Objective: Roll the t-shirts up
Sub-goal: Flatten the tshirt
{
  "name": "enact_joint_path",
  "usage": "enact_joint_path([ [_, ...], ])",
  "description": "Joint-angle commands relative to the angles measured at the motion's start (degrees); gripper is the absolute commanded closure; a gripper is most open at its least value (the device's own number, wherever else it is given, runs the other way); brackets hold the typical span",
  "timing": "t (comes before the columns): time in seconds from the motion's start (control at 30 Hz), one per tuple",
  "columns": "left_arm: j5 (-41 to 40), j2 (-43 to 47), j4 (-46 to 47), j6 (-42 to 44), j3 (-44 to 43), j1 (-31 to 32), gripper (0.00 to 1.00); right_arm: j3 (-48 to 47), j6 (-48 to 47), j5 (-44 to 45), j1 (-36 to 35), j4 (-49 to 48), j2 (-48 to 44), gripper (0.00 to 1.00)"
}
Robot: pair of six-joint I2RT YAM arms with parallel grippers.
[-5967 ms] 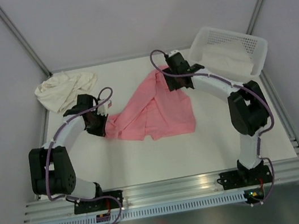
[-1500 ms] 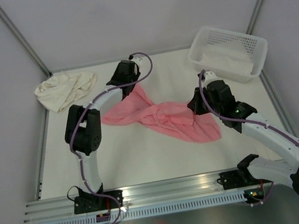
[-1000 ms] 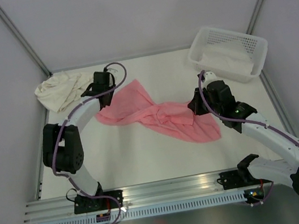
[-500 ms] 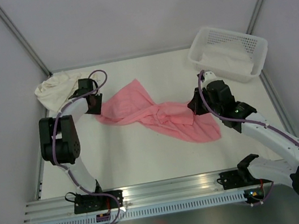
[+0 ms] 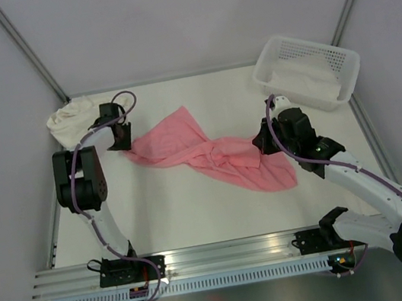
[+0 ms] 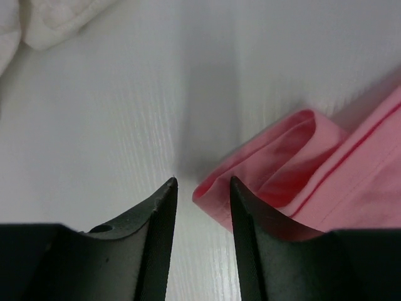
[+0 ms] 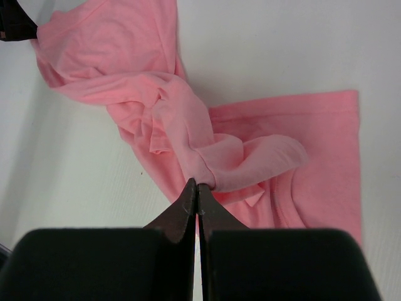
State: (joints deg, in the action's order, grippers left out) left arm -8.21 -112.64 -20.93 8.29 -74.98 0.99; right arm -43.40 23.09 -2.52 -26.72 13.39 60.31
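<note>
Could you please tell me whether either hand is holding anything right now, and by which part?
The right hand is shut on a bunched fold near the middle of the salmon-pink cotton t-shirt. The left hand is open and holds nothing.

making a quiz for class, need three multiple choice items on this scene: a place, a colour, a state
1. Where does the cream t-shirt lie? A far left B centre C near right
2. What colour is the middle t-shirt? A blue B salmon-pink C green
3. The right claw is: A open B out of view C shut on the middle t-shirt
Key: 1 A, bunched at the far-left corner; 2 B, pink in every view; 3 C, closed tight on a pinched fold.
</note>
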Motion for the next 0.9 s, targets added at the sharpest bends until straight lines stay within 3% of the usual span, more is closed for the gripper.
enact_joint_path([
  [0.0, 3.18, -1.80, -0.78, -1.79, -0.43, -0.47, 0.56, -0.90, -0.77, 0.85, 0.09, -0.82, -0.64, 1.00],
  [0.1, 8.46, -0.57, -2.18, -2.32, 0.10, -0.47, 0.78, -1.07, -0.68, 1.03, 0.09, -0.82, -0.20, 1.00],
  [0.13, 11.69, 0.13, -2.62, -2.58, 0.79, -0.47, 0.96, -1.16, -0.59, 1.03, 0.09, -0.82, -0.11, 1.00],
  [0.17, 12.77, 0.84, -2.97, -2.67, 1.24, -0.47, 0.97, -1.34, -0.59, 1.03, 0.09, -0.73, -0.11, 1.00],
  [0.3, 13.49, 5.66, -3.68, -1.97, 4.66, -0.55, 0.98, -2.48, -0.94, 1.99, 0.09, 0.23, -0.37, 1.00],
  [0.53, 11.64, 22.97, -6.84, 3.03, 13.10, -0.91, 0.98, -7.22, -3.05, 9.20, 0.18, 6.03, -3.44, 1.00],
  [0.77, 9.62, 42.13, -25.53, 10.85, 11.79, -0.82, 0.98, -20.21, -5.60, 17.72, 1.23, 18.24, -8.54, 1.00],
  [0.87, 9.35, 45.84, -34.06, 11.65, 4.86, -0.91, 0.98, -26.01, -6.13, 20.10, 1.32, 20.53, -10.91, 1.00],
])
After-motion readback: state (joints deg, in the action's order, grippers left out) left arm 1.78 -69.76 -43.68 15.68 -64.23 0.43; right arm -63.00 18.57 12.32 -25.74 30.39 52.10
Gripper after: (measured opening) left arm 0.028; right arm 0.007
